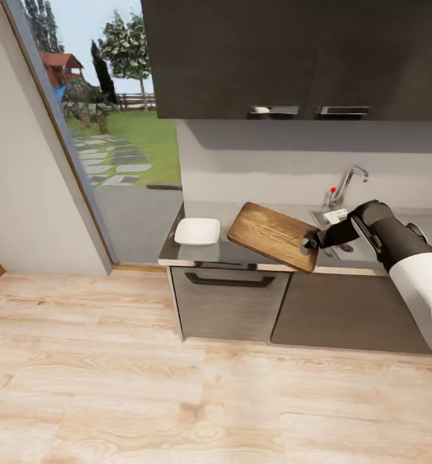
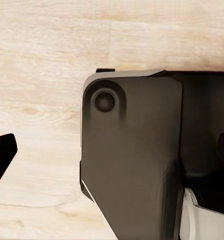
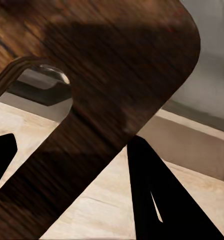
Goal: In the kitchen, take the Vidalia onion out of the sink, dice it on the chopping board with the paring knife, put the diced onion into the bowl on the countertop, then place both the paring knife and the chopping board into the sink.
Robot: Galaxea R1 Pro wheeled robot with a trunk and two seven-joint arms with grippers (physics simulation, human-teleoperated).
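Right gripper (image 1: pixel 308 244) clamped on dark-brown wooden chopping board (image 1: pixel 272 236) at slot end, lifted, tilted over grey steel countertop (image 1: pixel 190 252) | left gripper: cannot tell | advice: swing board level toward stainless sink (image 1: pixel 345 248), clear chrome faucet (image 1: pixel 346 182)

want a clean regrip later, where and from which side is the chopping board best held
Probably the handle-slot end. The chopping board is tilted above the countertop, and the right gripper holds that end from the sink side, one finger under it.
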